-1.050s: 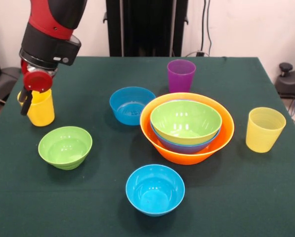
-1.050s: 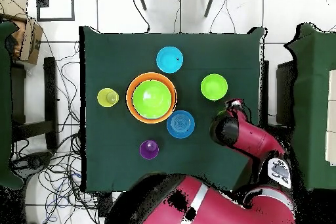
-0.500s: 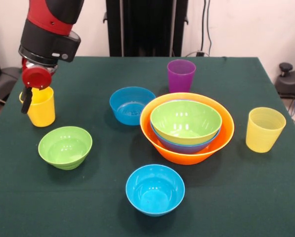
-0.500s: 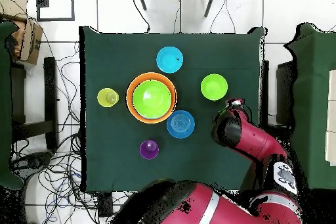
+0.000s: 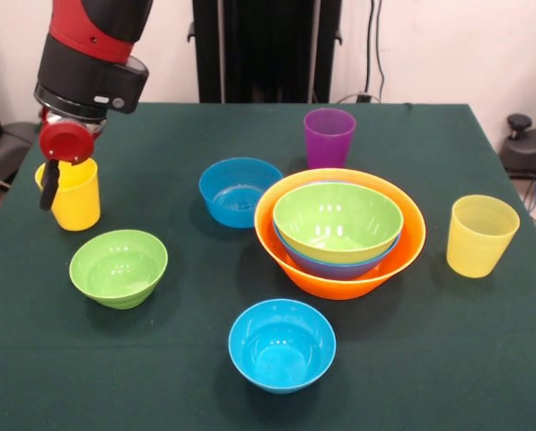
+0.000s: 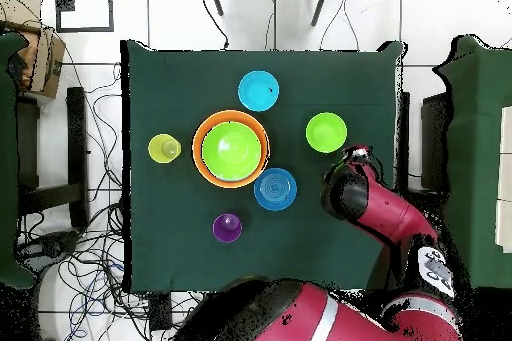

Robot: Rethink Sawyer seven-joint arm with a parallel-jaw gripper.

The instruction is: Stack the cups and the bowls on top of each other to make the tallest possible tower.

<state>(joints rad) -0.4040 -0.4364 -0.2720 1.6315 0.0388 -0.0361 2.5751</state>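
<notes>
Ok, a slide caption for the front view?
Tool at the opaque yellow cup; orange bowl holds two nested bowls.

The red and black arm (image 6: 385, 219) reached in over the dark green table (image 6: 170, 237), and at its end a black finger of the gripper could be made out. Just beside the arm's end sat a small green bowl (image 6: 326, 132). A small blue bowl (image 6: 275, 189) lay near it. Further off stood the orange bowl (image 6: 201, 133), holding a green bowl (image 6: 231, 151) nested inside. Another small blue bowl (image 6: 258, 91) sat near that stack. A purple cup (image 6: 227, 227) and a pale yellow cup (image 6: 164, 147) stood well apart from the arm's end.
</notes>
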